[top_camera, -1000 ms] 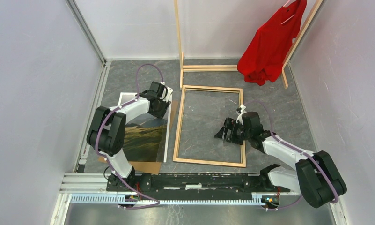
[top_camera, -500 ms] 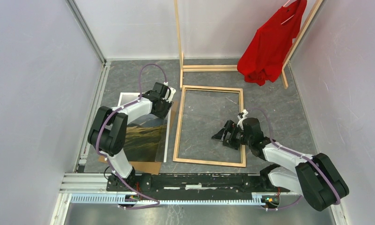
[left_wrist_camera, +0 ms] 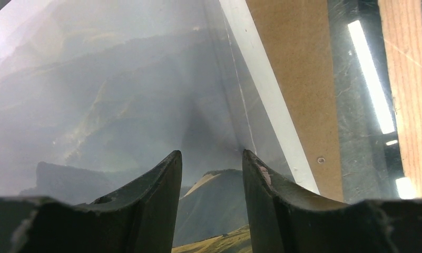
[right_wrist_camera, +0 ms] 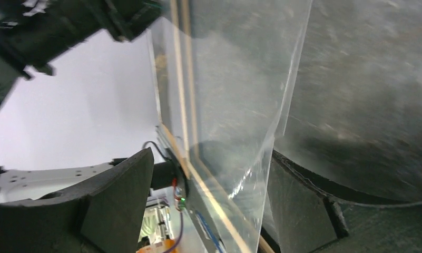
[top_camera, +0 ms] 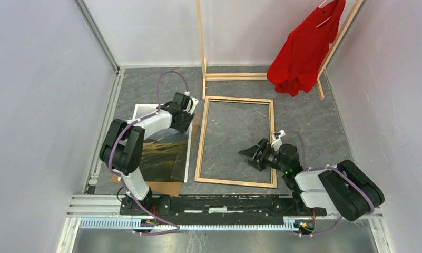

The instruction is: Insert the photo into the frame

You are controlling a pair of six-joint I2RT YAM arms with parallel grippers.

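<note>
Photo flat on brown backing board just left of frame, unmoved since a second ago; long axis near-to-far, sky end far; right fingers drawn nearer, spread wide, gripping nothing; left fingers half-open above photo, empty.

The top camera looked steeply down over the whole table from its near edge, while both wrist cameras sat very close, the left sharing the photo.
</note>
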